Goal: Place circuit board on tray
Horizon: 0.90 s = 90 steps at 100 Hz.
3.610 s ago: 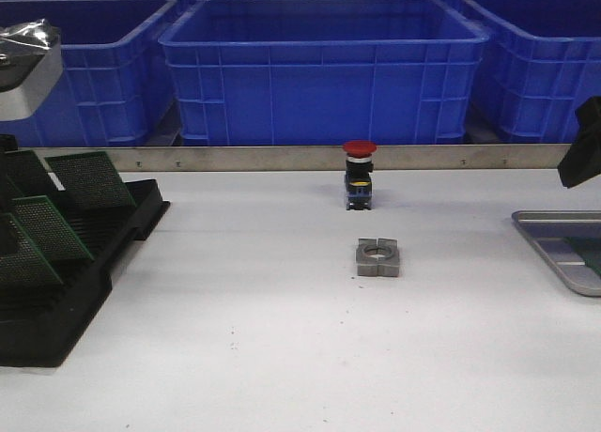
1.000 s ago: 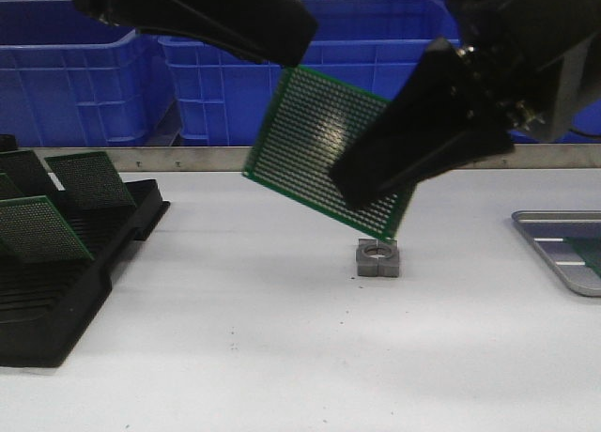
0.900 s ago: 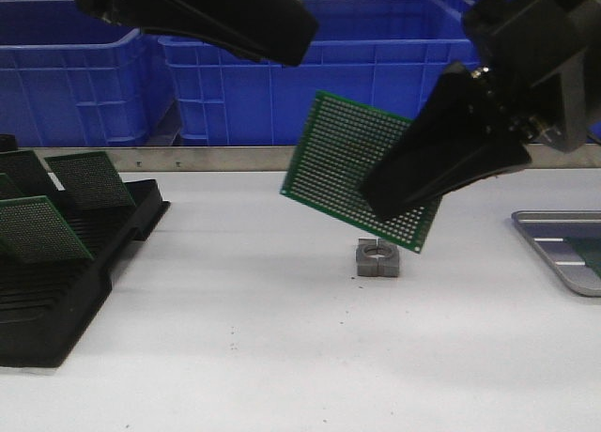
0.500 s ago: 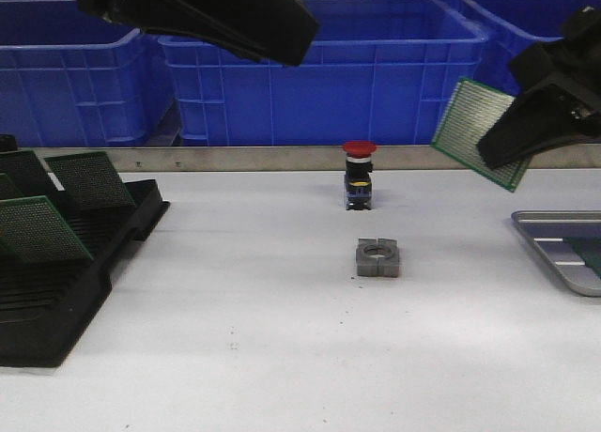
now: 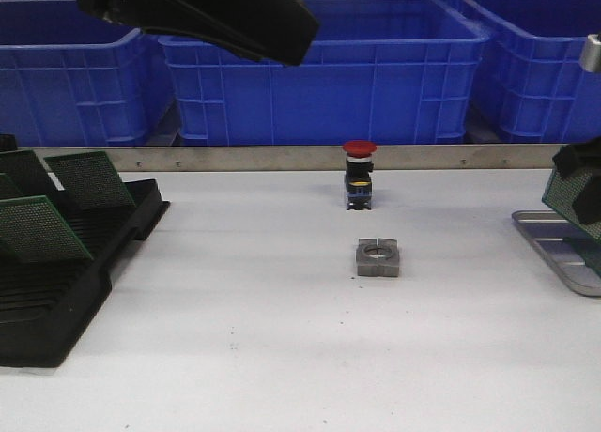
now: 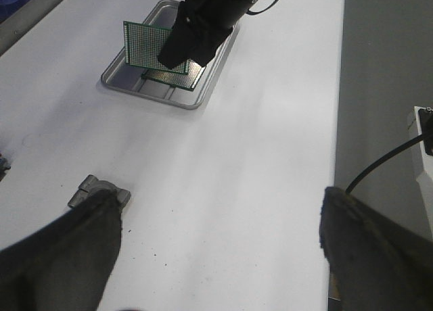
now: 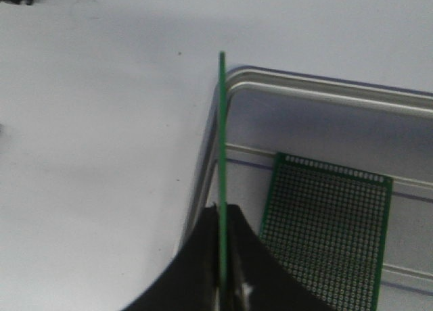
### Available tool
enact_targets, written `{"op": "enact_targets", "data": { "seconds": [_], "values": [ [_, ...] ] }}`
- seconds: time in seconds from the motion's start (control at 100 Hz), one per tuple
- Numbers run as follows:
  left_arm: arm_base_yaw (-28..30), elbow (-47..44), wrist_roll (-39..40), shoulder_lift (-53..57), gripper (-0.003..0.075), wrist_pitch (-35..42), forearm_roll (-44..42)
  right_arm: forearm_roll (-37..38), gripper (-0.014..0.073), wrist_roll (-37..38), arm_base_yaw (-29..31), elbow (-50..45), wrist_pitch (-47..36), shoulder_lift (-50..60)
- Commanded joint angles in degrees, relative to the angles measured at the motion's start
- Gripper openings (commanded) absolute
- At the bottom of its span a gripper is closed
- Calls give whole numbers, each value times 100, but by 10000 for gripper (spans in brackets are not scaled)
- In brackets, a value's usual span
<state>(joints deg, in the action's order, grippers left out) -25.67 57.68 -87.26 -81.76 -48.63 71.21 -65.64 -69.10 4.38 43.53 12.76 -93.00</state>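
Observation:
My right gripper point(image 7: 222, 264) is shut on a green perforated circuit board point(image 7: 222, 142), seen edge-on and held upright over the near rim of the grey metal tray point(image 7: 325, 94). A second green board point(image 7: 325, 230) lies flat on the tray floor. In the front view the held board point(image 5: 566, 199) and the right gripper point(image 5: 584, 190) hang above the tray point(image 5: 549, 249) at the right edge. In the left wrist view the held board point(image 6: 144, 44) stands above the tray point(image 6: 128, 84). My left gripper point(image 6: 216, 257) is open and empty, high above the table.
A black slotted rack point(image 5: 56, 300) with several green boards point(image 5: 42, 227) stands at the left. A red push button point(image 5: 359, 174) and a grey metal block point(image 5: 378, 257) sit mid-table. Blue crates point(image 5: 324, 66) line the back. The left arm point(image 5: 207, 14) hangs dark at the top.
My right gripper has carried the board from the table's middle to the right and down over the tray. The left arm has risen and opened its gripper.

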Motion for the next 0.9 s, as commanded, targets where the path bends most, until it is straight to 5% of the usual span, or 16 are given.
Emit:
{"op": "enact_targets", "data": {
  "seconds": [0.0, 0.16, 0.37, 0.69, 0.81, 0.89],
  "values": [
    [-54, 174, 3, 155, 559, -40, 363, -198, -54, -5, 30, 114, -170, 132],
    [-54, 174, 3, 155, 559, -40, 363, -203, 148, -5, 30, 119, -211, 124],
    [-54, 174, 3, 155, 559, -95, 363, -203, 665, -17, 30, 119, -313, 146],
    [-54, 174, 3, 188, 541, -98, 363, -189, 622, -495, 30, 119, -391, 802],
    [41, 174, 14, 208, 440, -75, 363, -189, 615, -690, 30, 119, -68, 1178],
    [167, 174, 14, 248, 308, -61, 363, -189, 537, -690, 30, 119, 255, 1436]
  ]
}}
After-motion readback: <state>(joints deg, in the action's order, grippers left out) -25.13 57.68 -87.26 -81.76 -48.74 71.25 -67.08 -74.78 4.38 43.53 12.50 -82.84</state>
